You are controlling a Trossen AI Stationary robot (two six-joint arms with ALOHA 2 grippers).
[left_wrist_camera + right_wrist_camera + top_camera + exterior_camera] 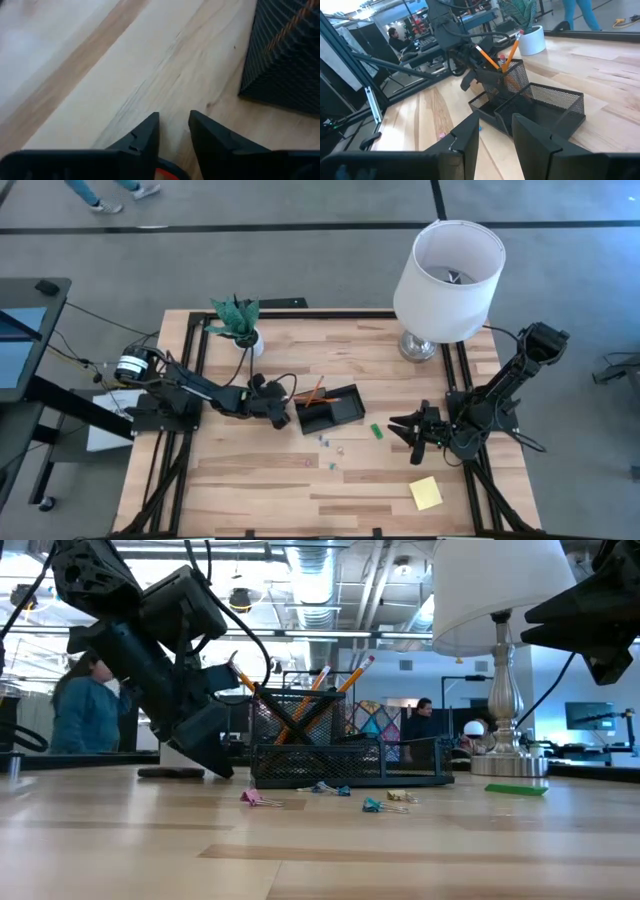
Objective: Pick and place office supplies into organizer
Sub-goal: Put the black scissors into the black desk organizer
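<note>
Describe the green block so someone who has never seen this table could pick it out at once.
Start at the white-shaded lamp at the table's far right corner, then come toward the black mesh organizer in the middle. The small green block lies flat on the wood just right of the organizer. Unlike the tiny clips scattered nearby, it is one solid green bar.

left end effector low, fingers slightly apart, right end effector hovering, fingers slightly apart

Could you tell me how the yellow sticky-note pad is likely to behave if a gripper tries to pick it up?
The sticky-note pad lies flat on the table, so fingers would probably struggle to get under it. It looks thin and light, so a push would likely slide it rather than tip it. It shouldn't roll.
</note>
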